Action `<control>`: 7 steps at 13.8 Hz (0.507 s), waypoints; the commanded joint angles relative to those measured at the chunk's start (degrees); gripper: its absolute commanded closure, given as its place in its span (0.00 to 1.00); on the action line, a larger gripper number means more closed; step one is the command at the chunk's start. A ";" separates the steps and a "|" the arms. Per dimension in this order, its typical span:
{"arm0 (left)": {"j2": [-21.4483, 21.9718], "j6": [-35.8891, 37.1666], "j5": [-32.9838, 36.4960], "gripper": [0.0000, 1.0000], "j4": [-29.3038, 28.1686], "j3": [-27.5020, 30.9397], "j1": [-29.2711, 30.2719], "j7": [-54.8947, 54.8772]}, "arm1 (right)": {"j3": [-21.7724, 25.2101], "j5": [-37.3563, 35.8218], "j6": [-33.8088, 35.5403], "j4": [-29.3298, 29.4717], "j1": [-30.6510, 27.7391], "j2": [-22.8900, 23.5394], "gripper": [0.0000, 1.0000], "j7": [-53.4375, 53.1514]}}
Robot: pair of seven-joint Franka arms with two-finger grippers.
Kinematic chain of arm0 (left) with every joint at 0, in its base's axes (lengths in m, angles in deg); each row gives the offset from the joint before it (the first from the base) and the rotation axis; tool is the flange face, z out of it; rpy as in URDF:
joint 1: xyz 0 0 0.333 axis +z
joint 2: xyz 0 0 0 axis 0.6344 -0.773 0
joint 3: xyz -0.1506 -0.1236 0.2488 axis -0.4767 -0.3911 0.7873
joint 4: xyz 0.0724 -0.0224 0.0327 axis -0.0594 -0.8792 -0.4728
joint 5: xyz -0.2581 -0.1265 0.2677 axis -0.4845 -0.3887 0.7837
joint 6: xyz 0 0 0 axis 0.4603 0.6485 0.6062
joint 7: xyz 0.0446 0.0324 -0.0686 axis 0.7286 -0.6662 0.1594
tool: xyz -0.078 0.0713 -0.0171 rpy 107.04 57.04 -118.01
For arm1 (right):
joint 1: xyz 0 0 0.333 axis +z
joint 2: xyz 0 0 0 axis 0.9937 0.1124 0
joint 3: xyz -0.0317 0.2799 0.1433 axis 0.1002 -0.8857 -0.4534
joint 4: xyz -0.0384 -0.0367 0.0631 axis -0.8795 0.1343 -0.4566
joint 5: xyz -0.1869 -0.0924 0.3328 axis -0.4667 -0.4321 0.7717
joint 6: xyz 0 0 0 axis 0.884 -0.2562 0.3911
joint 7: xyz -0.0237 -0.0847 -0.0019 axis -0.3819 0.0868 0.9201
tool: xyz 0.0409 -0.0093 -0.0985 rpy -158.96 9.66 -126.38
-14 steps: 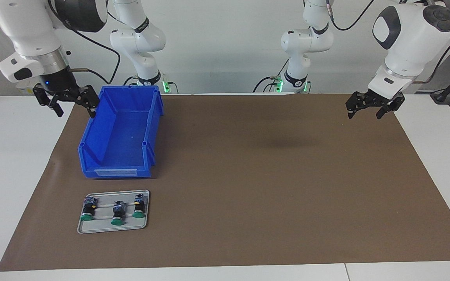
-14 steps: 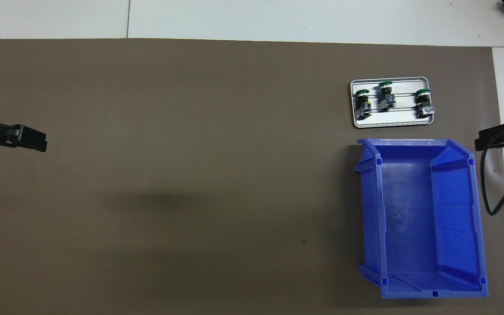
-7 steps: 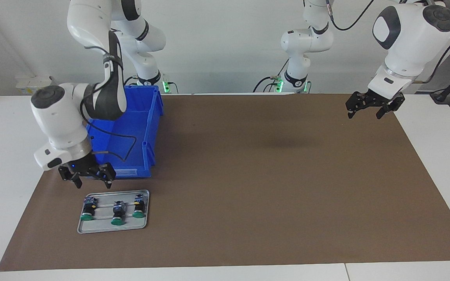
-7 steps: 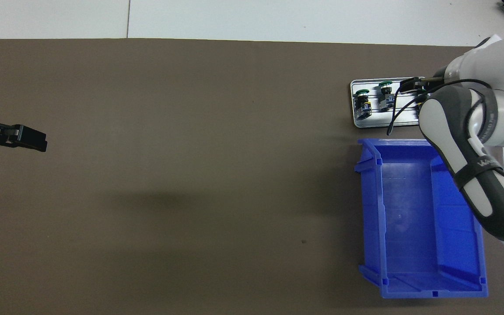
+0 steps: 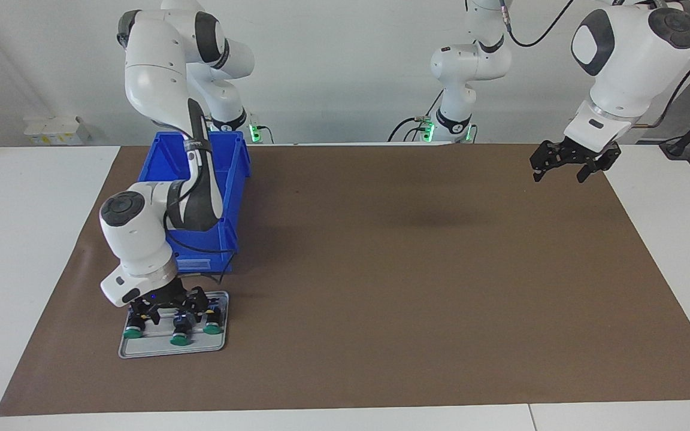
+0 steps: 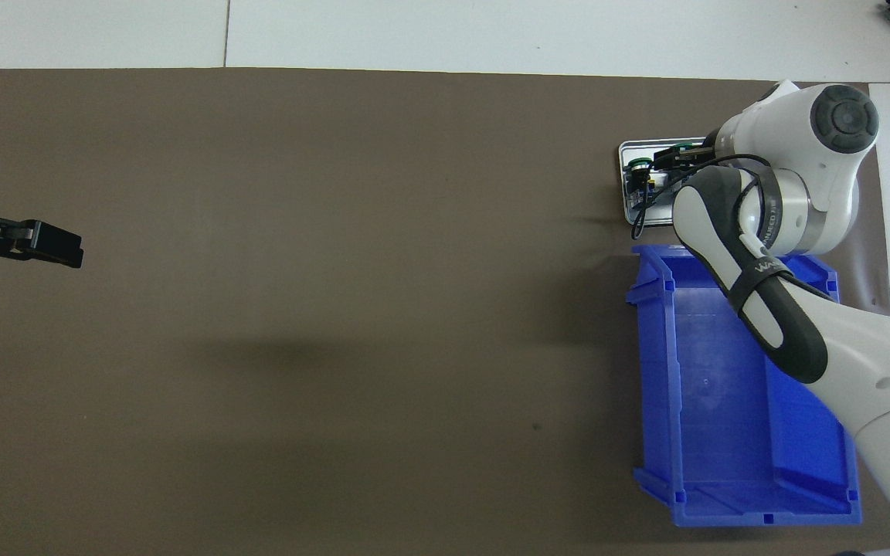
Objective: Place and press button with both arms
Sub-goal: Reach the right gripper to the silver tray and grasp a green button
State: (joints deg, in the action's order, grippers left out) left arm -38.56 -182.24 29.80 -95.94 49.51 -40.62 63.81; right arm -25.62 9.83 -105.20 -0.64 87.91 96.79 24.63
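Observation:
Three green-capped buttons lie in a row on a small grey tray (image 5: 153,349): one button (image 5: 133,331) at the right arm's end, a middle button (image 5: 179,339), and a third (image 5: 213,327). My right gripper (image 5: 172,311) is down low over the tray, open, its fingers spread to either side of the middle button's body; contact cannot be made out. In the overhead view the right arm covers most of the tray (image 6: 625,215), and only one button (image 6: 640,163) and a bit of a second one's green cap show. My left gripper (image 5: 566,166) (image 6: 55,249) hangs open and empty over the mat's edge at the left arm's end.
An empty blue bin (image 5: 231,179) (image 6: 723,432) stands right beside the tray, nearer to the robots; the right arm reaches over it. A brown mat (image 5: 411,287) covers the table between the two arms.
The right arm has swung from beside the bin, over it, and down onto the tray, gripper still open. The left arm has not moved.

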 commanded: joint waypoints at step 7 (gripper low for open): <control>1.55 -0.91 1.04 0.00 -1.87 -0.24 0.19 0.25 | -0.80 1.54 -4.24 -2.26 -1.64 0.62 0.27 4.24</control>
State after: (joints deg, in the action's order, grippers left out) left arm -38.56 -182.24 29.80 -95.94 49.51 -40.62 63.81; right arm -25.62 10.00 -107.62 -2.10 86.87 97.63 27.87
